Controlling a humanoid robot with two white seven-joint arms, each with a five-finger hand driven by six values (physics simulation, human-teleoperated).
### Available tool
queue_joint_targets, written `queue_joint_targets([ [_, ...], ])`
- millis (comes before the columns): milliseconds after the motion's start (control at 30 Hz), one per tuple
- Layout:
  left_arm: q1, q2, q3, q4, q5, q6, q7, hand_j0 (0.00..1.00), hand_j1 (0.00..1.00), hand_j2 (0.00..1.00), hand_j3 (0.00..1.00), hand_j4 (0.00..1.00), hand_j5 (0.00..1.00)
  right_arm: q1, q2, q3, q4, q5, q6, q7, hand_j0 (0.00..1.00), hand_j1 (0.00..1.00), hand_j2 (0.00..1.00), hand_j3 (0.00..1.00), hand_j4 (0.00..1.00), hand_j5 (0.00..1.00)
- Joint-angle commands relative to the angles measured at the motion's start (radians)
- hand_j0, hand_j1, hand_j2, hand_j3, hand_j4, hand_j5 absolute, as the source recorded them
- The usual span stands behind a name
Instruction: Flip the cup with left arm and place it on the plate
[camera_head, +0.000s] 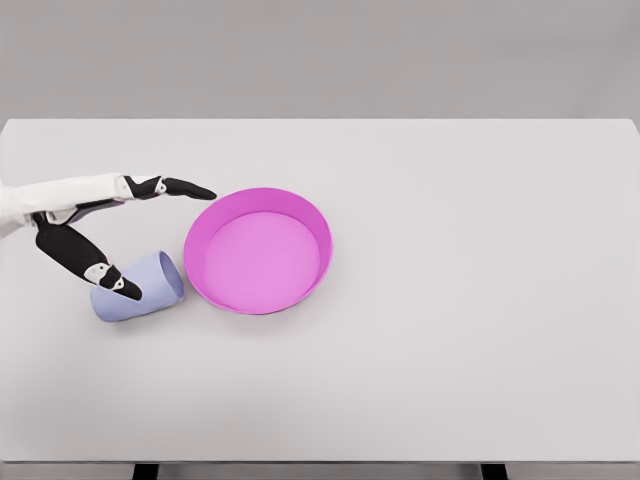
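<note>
Head view shows the left hand just left of the pink plate, its fingers spread wide: the long ones stretch out straight toward the plate's upper left rim, while the thumb reaches down and lies against the upper side of the lavender cup. Nothing is clasped yet; the cup sits between thumb and long fingers only loosely, and whether the thumb tip truly presses on it I cannot tell. The cup lies on its side on the white tabletop, just beside the plate's lower left edge, nearly touching the rim. Which end is its mouth cannot be read clearly from here.

As I judge it, the task is at its start: the hand has arrived but no grasp is closed, the cup is neither turned upright nor lifted, and the plate holds nothing. Grasp, flip and placement all remain.

Count: one cup, one plate, one hand in sight; the right arm does not show
</note>
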Motion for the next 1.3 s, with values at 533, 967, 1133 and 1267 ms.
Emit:
queue_joint_targets([
  [533,0.132,0.113,0.220,-0.073,-0.046,0.002,0.000,1.00,1.00,1.00,1.00,1.00,1.00,0.000,0.000,0.002,0.000,0.000,-0.001,0.002,1.00,1.00,1.00,1.00,1.00,1.00],
  [967,0.048,0.033,0.270,-0.073,-0.133,0.002,0.000,1.00,1.00,1.00,1.00,1.00,1.00,0.000,0.000,0.002,0.000,0.000,-0.001,0.002,1.00,1.00,1.00,1.00,1.00,1.00],
  [1133,0.009,-0.046,0.270,-0.074,-0.242,0.002,0.000,1.00,1.00,1.00,1.00,1.00,1.00,0.000,0.000,0.002,0.000,0.000,-0.001,0.002,1.00,1.00,1.00,1.00,1.00,1.00],
  [1267,0.011,-0.074,0.263,-0.074,-0.239,0.157,0.103,1.00,1.00,1.00,1.00,1.00,1.00,0.000,0.000,0.002,0.000,0.000,-0.001,0.002,1.00,1.00,1.00,1.00,1.00,1.00],
])
